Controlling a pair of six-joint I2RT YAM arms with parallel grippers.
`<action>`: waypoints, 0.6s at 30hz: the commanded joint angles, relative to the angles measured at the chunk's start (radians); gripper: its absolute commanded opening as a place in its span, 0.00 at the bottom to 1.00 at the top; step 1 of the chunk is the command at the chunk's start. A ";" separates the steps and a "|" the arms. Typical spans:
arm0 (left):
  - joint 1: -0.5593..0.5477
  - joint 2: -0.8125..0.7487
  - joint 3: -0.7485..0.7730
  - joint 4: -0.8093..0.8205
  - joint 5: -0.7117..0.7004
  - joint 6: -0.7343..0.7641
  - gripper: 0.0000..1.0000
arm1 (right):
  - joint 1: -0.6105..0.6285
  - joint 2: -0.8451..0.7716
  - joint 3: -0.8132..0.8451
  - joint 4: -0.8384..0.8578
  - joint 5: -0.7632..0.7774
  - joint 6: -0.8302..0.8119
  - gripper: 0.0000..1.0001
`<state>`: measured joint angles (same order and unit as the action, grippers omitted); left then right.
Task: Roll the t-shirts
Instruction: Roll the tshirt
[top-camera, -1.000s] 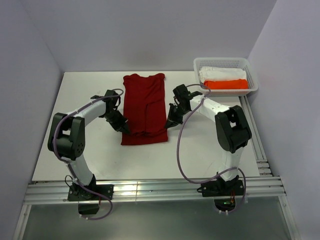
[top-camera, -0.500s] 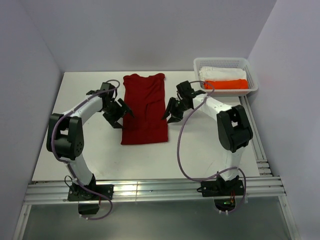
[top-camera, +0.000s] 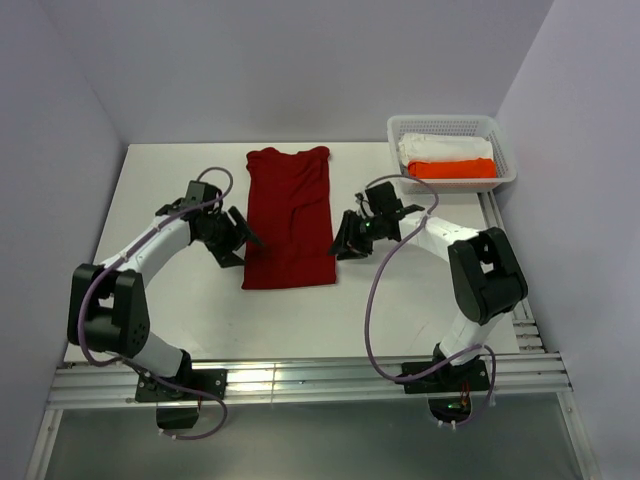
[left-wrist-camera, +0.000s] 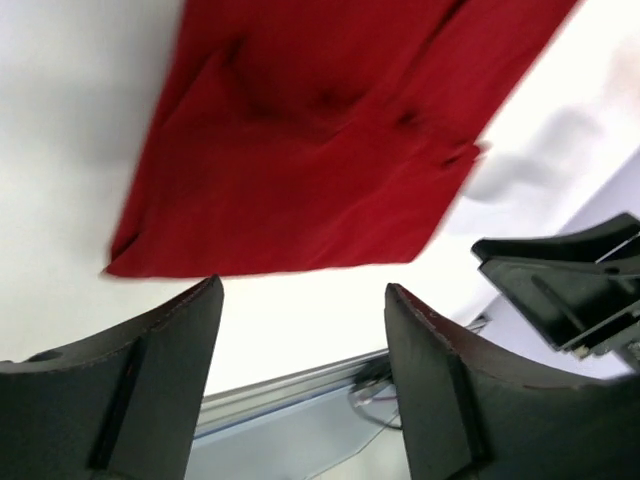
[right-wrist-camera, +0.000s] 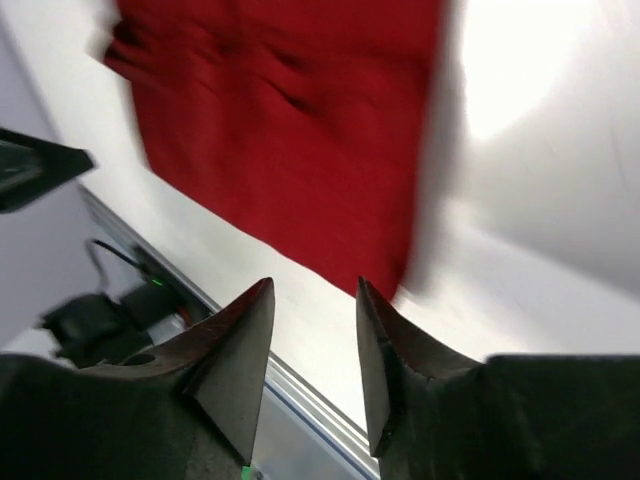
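White worktop (top-camera: 420, 300) filled most of the top view, walls around it. Two arms reached in from 6 o'clock: left arm (top-camera: 150, 240) bent toward the middle, right arm (top-camera: 450, 235) likewise.

Red t-shirt (top-camera: 290, 215) lay flat at the worktop centre, folded in to a long narrow strip, neck end at 12 o'clock, hem at 6 o'clock. Not rolled yet. Some creases down its middle. In the left wrist view the t-shirt (left-wrist-camera: 300, 140) sat beyond the fingers, its hem corner near the left finger. The right wrist view was blurred, with the t-shirt (right-wrist-camera: 290, 110) filling the upper part.

White basket (top-camera: 443, 121) stood at the 1 o'clock corner of the worktop, well apart from the t-shirt. Inside it was white cloth (top-camera: 440, 146) at the 12 o'clock side, with an orange bundle (top-camera: 455, 169) at the 6 o'clock side, touching it.

Left tool (top-camera: 240, 240) was just beside the t-shirt's lower edge at 9 o'clock. It was released, jaws wide apart, with only bare worktop between them in the wrist view (left-wrist-camera: 303, 290).

Right tool (top-camera: 345, 238) was just beside the t-shirt's lower edge at 3 o'clock. It was also released, with a narrower gap and nothing in it (right-wrist-camera: 315, 285). Neither tool touched the cloth.
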<state>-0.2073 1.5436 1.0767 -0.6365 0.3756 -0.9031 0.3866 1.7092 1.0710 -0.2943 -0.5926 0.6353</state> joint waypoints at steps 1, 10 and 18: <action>-0.007 -0.083 -0.104 0.038 -0.016 0.049 0.73 | 0.006 -0.094 -0.089 0.009 0.011 -0.063 0.47; -0.007 -0.148 -0.265 0.047 -0.029 0.043 0.93 | 0.014 -0.125 -0.233 0.087 -0.032 0.009 0.62; -0.007 -0.105 -0.351 0.147 -0.004 0.021 0.86 | 0.051 -0.066 -0.261 0.179 -0.026 0.133 0.63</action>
<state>-0.2123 1.4277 0.7441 -0.5713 0.3599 -0.8791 0.4191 1.6260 0.8242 -0.1940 -0.6075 0.7067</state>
